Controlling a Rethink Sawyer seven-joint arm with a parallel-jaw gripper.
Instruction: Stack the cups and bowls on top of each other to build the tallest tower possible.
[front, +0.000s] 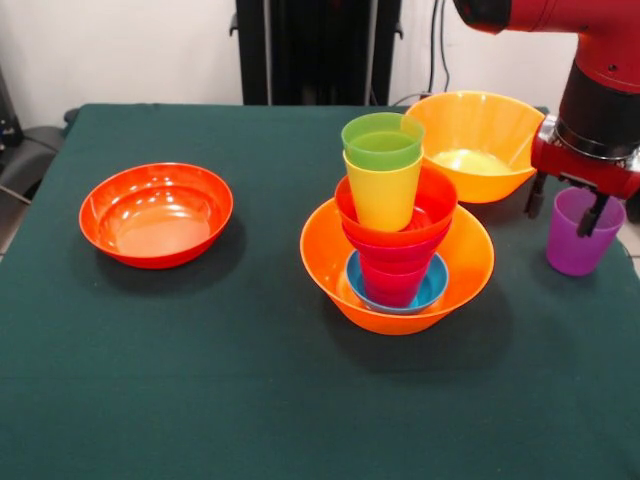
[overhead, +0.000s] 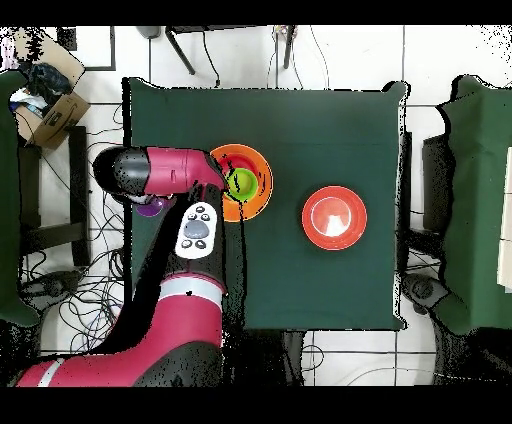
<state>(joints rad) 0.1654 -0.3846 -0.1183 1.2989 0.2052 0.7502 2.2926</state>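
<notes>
Claw hovers at the rim of the upright, translucent purple cup, fingers spread.

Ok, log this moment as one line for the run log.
tool: at purple cup rim, no finger inside, no grip yet | tower: green cup on top | red bowl: apart, empty

Pretty bright in here, light coming down soft and even from overhead. The table stays a flat dark green with only faint, soft-edged shadows under the tower and beside the shallow red-orange bowl. The glossy plastic throws pale glare patches, strongest inside the far orange bowl. Front view looks crisp. From overhead the arm hides most of the purple cup, so shadows there are probably unreadable.
</notes>
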